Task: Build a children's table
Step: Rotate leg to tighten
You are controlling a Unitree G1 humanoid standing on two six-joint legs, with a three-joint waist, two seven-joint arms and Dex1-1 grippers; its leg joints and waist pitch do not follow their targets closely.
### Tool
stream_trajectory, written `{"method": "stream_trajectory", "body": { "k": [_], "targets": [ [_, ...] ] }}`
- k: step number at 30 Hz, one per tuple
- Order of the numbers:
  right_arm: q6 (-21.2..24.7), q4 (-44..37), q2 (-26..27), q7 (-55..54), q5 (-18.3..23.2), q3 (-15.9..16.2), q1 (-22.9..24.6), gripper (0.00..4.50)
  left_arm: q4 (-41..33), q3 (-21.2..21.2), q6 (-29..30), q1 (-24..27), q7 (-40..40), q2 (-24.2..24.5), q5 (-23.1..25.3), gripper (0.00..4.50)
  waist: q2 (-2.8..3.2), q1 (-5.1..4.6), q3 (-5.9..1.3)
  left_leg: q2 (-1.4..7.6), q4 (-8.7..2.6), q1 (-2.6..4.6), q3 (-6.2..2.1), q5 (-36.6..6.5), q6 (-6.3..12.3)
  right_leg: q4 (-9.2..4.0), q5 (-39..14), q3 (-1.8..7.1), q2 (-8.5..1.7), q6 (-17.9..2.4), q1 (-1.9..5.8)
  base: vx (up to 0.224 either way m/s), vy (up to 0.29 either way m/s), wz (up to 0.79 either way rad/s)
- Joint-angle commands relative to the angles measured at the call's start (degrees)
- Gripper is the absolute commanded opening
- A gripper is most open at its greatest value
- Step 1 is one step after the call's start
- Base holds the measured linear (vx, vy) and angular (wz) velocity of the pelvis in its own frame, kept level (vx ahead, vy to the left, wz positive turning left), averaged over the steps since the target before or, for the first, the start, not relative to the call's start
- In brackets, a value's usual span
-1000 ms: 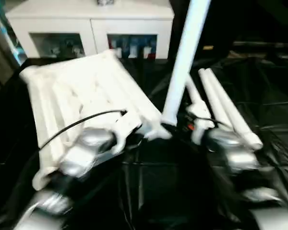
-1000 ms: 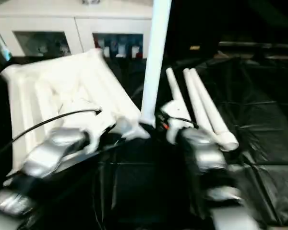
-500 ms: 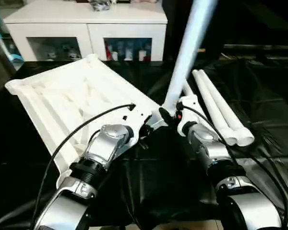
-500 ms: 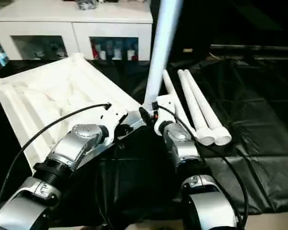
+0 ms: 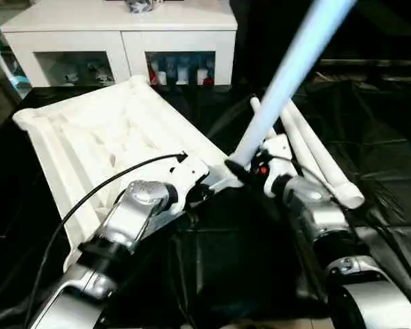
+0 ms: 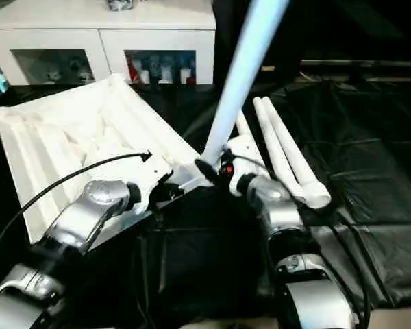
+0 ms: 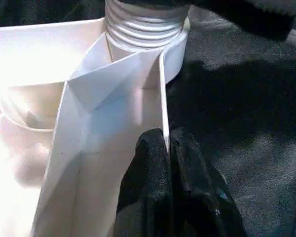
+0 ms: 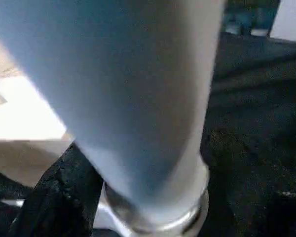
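Head views: the left gripper (image 5: 204, 186) is pinched on the near edge of the tabletop (image 5: 103, 137), close to the corner where a leg (image 5: 288, 75) stands up from a socket. The right gripper (image 5: 250, 168) sits at the foot of that leg, its fingers on either side of the tube's base; whether they press on it cannot be told. The leg leans away toward the robot's right as it rises and runs out of the top of the picture. The tabletop lies underside up on a black sheet (image 5: 383, 123), ribs showing, on the robot's left. Spare legs (image 5: 315, 154) lie together on the sheet just beyond the right gripper, their flared ends toward the robot. A white cabinet (image 5: 123, 34) with glass fronts stands behind the tabletop.

Left wrist view: the two black fingers (image 7: 153, 173) are pressed together on a thin upright rib (image 7: 163, 98) at the tabletop's edge. Just ahead, the leg's ridged end (image 7: 143, 19) sits in the round corner socket (image 7: 175, 49). A second, empty socket (image 7: 24, 106) lies beside it.

Right wrist view: the leg (image 8: 138, 84) rises very close to the camera, with one black finger (image 8: 59, 197) beside its base.
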Motion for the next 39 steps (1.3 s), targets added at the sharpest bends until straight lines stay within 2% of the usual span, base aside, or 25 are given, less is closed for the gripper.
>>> {"method": "stream_trajectory", "body": {
  "k": [1, 4, 7, 8, 10, 11, 12, 13, 15, 16, 18, 19, 21, 26, 32, 34, 39],
  "targets": [
    [0.13, -0.82, -1.0, 0.88, 0.27, -0.5, 0.03, 3.43, -3.12, -1.04, -2.34, 1.1, -2.83, 0.74, -1.38, 0.0, -0.25, 0.04, -4.55, 4.74, -5.07, 1.71, -2.42, -18.39, -0.19, -3.64, -15.83, 3.26, -3.97, -11.4, 1.51, 0.0, 0.0, 0.0],
    [0.39, -0.96, -1.3, 1.9, 0.18, -0.1, 0.04, 3.43, -4.23, -1.56, -2.35, 1.84, -4.17, 1.42, -1.45, 0.0, -0.25, 0.16, -4.79, 4.76, -4.89, 1.78, -2.33, -16.5, 0.45, -3.4, -14.38, 3.32, -3.96, -11.78, 1.55, 0.0, 0.0, 0.0],
    [2.08, -2.41, -2.02, 6.67, 0.51, 1.39, 0.74, 3.43, -6.03, -1.88, -2.07, 2.8, -6.24, 2.66, -1.87, 0.0, -0.18, 0.34, -4.96, 4.64, -4.57, 1.82, -2.0, -14.49, 1.32, -2.89, -11.5, 3.41, -3.65, -13.03, 1.49, 0.0, 0.0, 0.0],
    [2.84, -2.81, -2.36, 8.55, 0.56, 2.03, 1.17, 3.43, -6.43, -2.03, -2.34, 3.07, -7.15, 3.17, -2.1, 0.0, -0.25, 0.48, -5.29, 4.75, -4.43, 1.4, -2.11, -12.25, 1.94, -2.34, -9.42, 3.3, -3.72, -13.48, 2.0, 0.0, 0.0, 0.0],
    [3.35, -3.47, -3.32, 11.72, 0.18, 3.58, 2.07, 3.16, -7.56, -2.35, -2.76, 3.74, -9.08, 4.35, -2.53, 0.0, -0.2, 0.49, -5.28, 4.74, -4.34, 1.21, -2.04, -10.78, 2.58, -2.12, -7.84, 3.23, -3.51, -13.68, 1.96, 0.0, 0.0, 0.0],
    [3.35, -3.47, -3.32, 11.72, 0.18, 3.58, 2.07, 3.16, -7.56, -2.35, -2.76, 3.74, -9.08, 4.35, -2.53, 0.0, -0.22, 0.7, -5.38, 4.77, -4.15, 1.27, -2.0, -9.63, 3.03, -1.86, -6.25, 3.26, -3.51, -14.08, 1.94, 0.0, 0.0, 0.0],
    [3.4, -3.73, -3.75, 13.04, 0.04, 4.18, 2.54, 3.16, -8.11, -2.43, -3.08, 4.12, -9.73, 4.96, -2.57, 0.0, -0.56, 0.78, -5.59, 4.67, -3.92, 1.17, -1.9, -8.5, 3.52, -1.55, -4.75, 3.28, -3.5, -14.53, 2.07, 0.0, 0.0, 0.0],
    [3.14, -3.84, -4.09, 13.9, -0.08, 4.51, 2.84, 2.97, -8.53, -2.37, -3.43, 4.42, -10.24, 5.42, -2.7, 0.0, -0.56, 0.85, -5.72, 4.61, -3.75, 0.85, -1.97, -6.77, 4.14, -1.16, -3.2, 3.28, -3.65, -14.8, 2.32, 0.0, 0.0, 0.0],
    [3.17, -3.97, -4.37, 14.61, -0.05, 4.59, 3.07, 2.84, -9.05, -2.24, -3.54, 4.78, -10.74, 5.96, -2.75, 0.0, -0.59, 0.94, -5.75, 4.56, -3.53, 0.83, -1.82, -5.87, 4.95, -1.19, -2.95, 3.3, -3.64, -15.1, 2.1, 0.0, 0.0, 0.0],
    [3.08, -4.14, -4.69, 15.12, 0.07, 4.48, 3.27, 2.82, -9.59, -2.14, -3.9, 5.2, -11.28, 6.62, -2.79, 0.0, -0.74, 1.01, -5.6, 4.59, -3.6, 0.81, -1.79, -6.37, 4.99, -1.39, -4.0, 3.28, -3.66, -15.06, 2.07, 0.0, 0.0, 0.0],
    [3.0, -4.23, -5.01, 15.51, 0.17, 4.34, 3.4, 2.78, -9.97, -2.12, -4.05, 5.47, -11.67, 7.14, -2.78, 0.0, -0.5, 1.25, -5.45, 4.78, -3.79, 1.05, -1.85, -9.04, 3.86, -1.79, -8.53, 3.32, -3.7, -14.24, 1.91, 0.0, 0.0, 0.0],
    [3.14, -4.46, -5.39, 16.03, 0.37, 4.16, 3.62, 2.77, -10.38, -2.14, -4.2, 5.79, -12.03, 7.63, -2.89, 0.0, -0.5, 1.25, -5.45, 4.78, -3.79, 1.05, -1.85, -9.04, 3.86, -1.79, -8.53, 3.32, -3.7, -14.24, 1.91, 0.0, 0.0, 0.0],
    [3.46, -5.07, -5.96, 16.98, 0.75, 3.99, 4.12, 2.76, -10.97, -2.25, -4.53, 6.24, -12.65, 8.23, -3.16, 0.0, -0.68, 1.25, -5.31, 4.89, -4.06, 1.2, -1.92, -11.06, 2.35, -2.0, -10.99, 3.41, -3.61, -13.35, 1.77, 0.0, 0.0, 0.0],
    [3.99, -5.87, -7.21, 20.43, 1.67, 4.35, 4.86, 2.75, -11.54, -2.76, -6.53, 6.78, -14.89, 9.35, -3.6, 0.0, -0.68, 1.34, -5.39, 4.76, -4.05, 1.29, -1.86, -11.56, 1.67, -1.99, -10.66, 3.47, -3.51, -13.09, 1.7, 0.0, 0.0, 0.0],
    [4.87, -5.4, -9.12, 27.04, 2.2, 5.16, 5.14, 2.75, -11.04, -3.2, -10.34, 7.07, -19.03, 10.97, -4.83, 0.0, -0.99, 1.55, -5.51, 4.79, -3.93, 1.19, -1.81, -11.05, 2.01, -1.84, -10.55, 3.41, -3.51, -13.16, 1.78, 0.0, 0.0, 0.0],
    [5.12, -5.33, -9.52, 28.32, 2.44, 5.39, 5.2, 2.74, -10.98, -3.12, -10.62, 7.04, -19.82, 11.18, -5.18, 0.0, -0.88, 1.6, -5.52, 4.85, -3.92, 1.17, -1.79, -10.68, 2.1, -1.69, -9.87, 3.41, -3.43, -13.37, 1.69, 0.0, 0.0, 0.0],
    [4.68, -1.21, -10.85, 32.72, 2.87, 5.8, 4.18, 2.74, -9.08, -3.67, -13.59, 6.67, -24.56, 12.84, -5.95, 0.0, -0.89, 1.62, -5.33, 4.85, -4.01, 1.07, -1.88, -12.13, 1.92, -1.79, -10.91, 3.4, -3.51, -13.61, 1.66, 0.0, 0.0, 0.0]
  ]
}}
